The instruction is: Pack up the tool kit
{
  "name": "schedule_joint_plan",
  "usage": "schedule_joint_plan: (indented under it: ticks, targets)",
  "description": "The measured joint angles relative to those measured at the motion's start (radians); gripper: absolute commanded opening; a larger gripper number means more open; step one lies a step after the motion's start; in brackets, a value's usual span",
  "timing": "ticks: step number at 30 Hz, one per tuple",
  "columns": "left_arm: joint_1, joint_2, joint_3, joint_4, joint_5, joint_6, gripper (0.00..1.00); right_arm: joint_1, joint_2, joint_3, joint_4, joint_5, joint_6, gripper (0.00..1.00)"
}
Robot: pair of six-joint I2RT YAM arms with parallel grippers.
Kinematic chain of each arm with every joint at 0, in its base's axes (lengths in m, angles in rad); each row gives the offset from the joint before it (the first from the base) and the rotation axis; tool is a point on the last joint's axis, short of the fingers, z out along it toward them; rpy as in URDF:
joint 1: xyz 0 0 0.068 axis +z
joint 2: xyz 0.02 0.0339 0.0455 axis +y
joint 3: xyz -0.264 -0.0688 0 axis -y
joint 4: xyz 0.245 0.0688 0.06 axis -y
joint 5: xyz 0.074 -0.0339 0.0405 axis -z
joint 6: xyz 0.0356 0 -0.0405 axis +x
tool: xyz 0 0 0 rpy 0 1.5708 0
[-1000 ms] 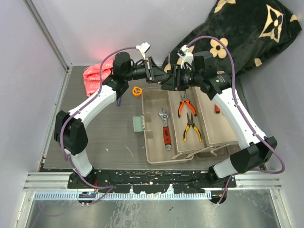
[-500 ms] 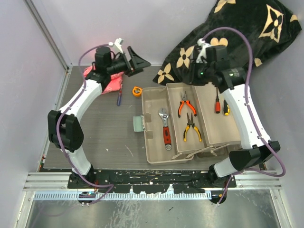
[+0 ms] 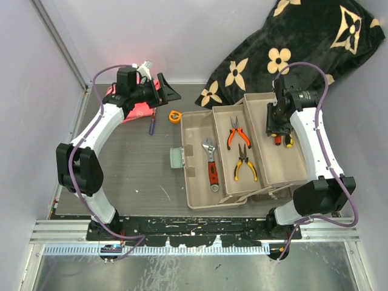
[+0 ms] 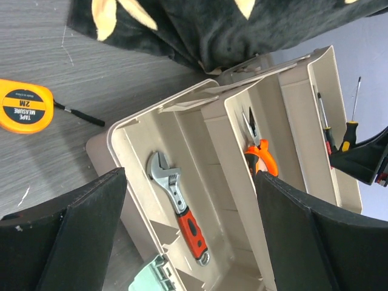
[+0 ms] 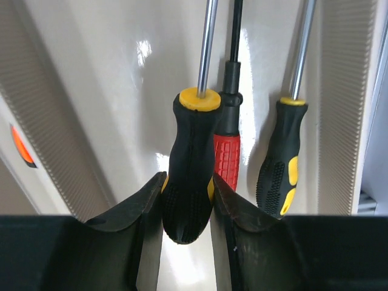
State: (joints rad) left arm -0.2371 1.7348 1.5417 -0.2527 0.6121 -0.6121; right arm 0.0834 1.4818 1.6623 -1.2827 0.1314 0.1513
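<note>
While the right tool (image 5: 187,180) was pinched narrow on the black-and-yellow screwdriver (image 5: 189,139) — its shaft running away from the wrist along the toolbox's (image 3: 195,130) right-hand tray, touching a red-handled driver (image 5: 227,163) — the left tool (image 3: 166,90) hung wide and empty above the far left of the counter (image 3: 133,163). The tape measure (image 3: 175,116) lay on the counter between that tool and the box, just off the box's far-left corner, so the left arm was judged plainly the nearer. A small purple-handled driver (image 3: 152,125) lay near it, long axis roughly near-to-far. Whether the held screwdriver touched the tray floor could not be told — and from above, the right tool hid most of the handles.
</note>
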Motion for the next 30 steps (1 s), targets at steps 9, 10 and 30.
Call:
schedule_joint_plan:
  ticks: [9,10,30]
  targets:
    - [-0.001,0.0,-0.002,-0.043,-0.013,0.035,0.88,0.001,-0.002,-0.042,-0.014,-0.002,-0.003,0.08]
    - [-0.001,0.0,-0.002,-0.046,-0.014,0.036,0.88,0.001,-0.002,-0.043,-0.014,-0.004,-0.003,0.09]
    - [-0.001,0.0,-0.026,-0.057,-0.02,0.053,0.88,0.002,-0.002,-0.088,-0.045,-0.068,-0.003,0.51]
